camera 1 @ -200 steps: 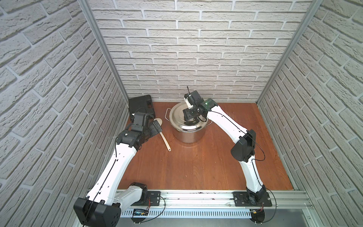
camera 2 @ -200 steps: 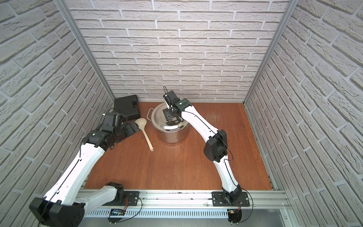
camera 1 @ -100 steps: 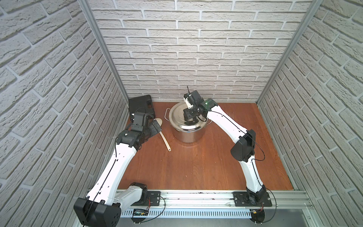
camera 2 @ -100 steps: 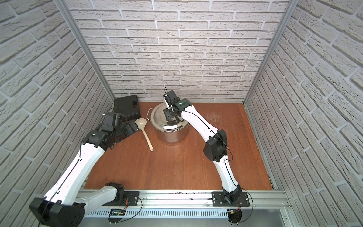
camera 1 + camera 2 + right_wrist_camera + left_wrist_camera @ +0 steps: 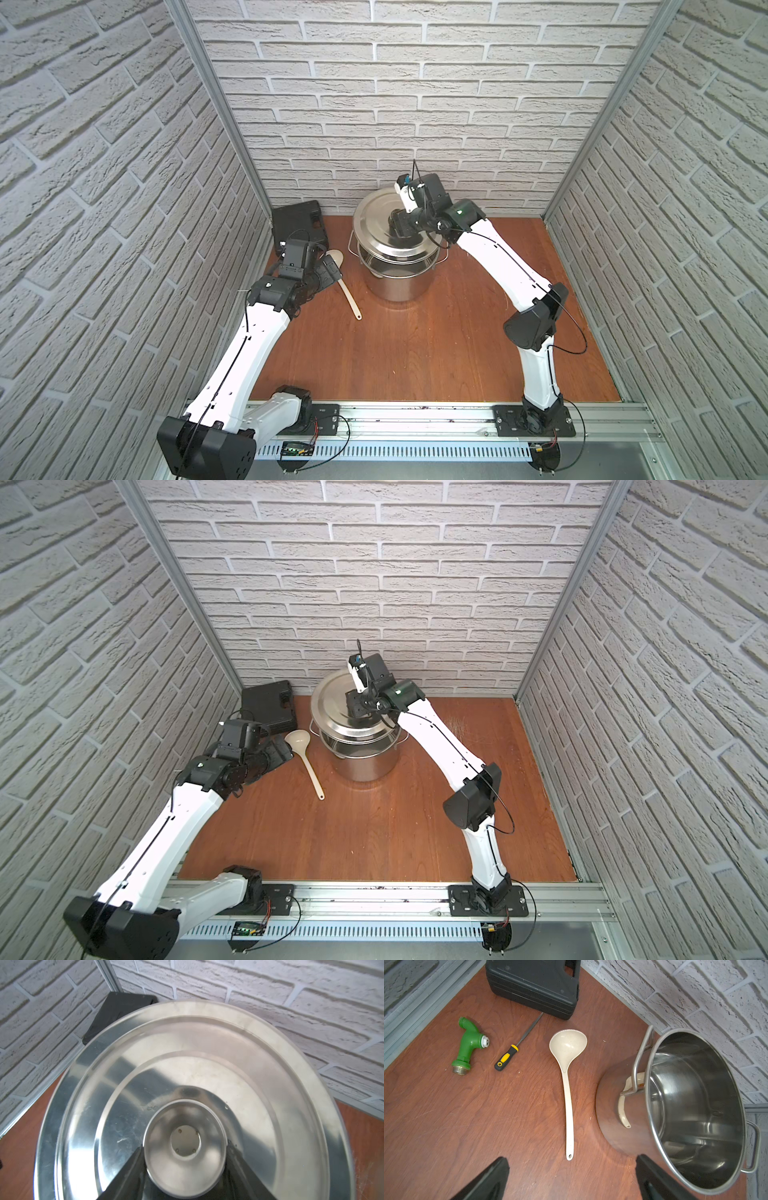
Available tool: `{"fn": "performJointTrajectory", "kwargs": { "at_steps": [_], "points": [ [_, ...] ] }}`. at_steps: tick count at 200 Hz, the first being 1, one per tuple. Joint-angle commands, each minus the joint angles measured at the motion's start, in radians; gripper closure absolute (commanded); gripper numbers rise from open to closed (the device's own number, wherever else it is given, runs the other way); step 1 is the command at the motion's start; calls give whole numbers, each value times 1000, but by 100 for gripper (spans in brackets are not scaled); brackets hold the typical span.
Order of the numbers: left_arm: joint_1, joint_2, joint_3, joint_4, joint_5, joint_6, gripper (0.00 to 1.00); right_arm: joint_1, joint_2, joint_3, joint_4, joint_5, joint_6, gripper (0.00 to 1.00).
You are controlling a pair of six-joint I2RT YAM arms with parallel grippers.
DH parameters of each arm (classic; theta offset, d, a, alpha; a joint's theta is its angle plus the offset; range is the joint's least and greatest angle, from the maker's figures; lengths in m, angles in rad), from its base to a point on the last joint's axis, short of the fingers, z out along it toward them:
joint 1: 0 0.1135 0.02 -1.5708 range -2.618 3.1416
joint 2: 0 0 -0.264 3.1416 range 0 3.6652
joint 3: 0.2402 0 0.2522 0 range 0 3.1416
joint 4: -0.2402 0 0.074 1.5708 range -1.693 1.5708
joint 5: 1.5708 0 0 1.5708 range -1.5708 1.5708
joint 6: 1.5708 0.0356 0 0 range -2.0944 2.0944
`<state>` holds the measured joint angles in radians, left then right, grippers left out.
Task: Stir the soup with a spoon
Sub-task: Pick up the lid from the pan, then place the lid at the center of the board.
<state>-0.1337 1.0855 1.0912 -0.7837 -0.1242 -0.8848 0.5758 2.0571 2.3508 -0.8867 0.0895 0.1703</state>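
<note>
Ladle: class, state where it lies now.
In both top views the ladle lies flat on the table, left side, between the steel pot and the open left pincer.

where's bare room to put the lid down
Bare wood: between the pot and front rail, and from the pot to the right wall. Crowded: left back corner, with ladle, screwdriver, green fitting, black case.
</note>
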Motion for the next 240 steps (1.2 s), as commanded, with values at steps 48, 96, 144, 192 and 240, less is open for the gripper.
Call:
{"fn": "performJointTrajectory", "kwargs": {
  "at_steps": [48, 96, 144, 192, 240],
  "points": [
    [3, -19, -87, 54, 12, -19, 2, -332, -370, -336, 121, 65, 61, 97],
    [9, -12, -150, 108, 68, -26, 2, -540, -510, -792, 296, 51, 147, 97],
    [24, 27, -174, 130, 141, 1, 2, -591, -450, -1023, 471, 80, 154, 97],
    [55, 64, -209, 123, 226, 8, 2, -595, -307, -1015, 536, 76, 119, 97],
    [84, 84, -243, 126, 264, 6, 2, -595, -207, -998, 569, 70, 110, 97]
  ]
}}
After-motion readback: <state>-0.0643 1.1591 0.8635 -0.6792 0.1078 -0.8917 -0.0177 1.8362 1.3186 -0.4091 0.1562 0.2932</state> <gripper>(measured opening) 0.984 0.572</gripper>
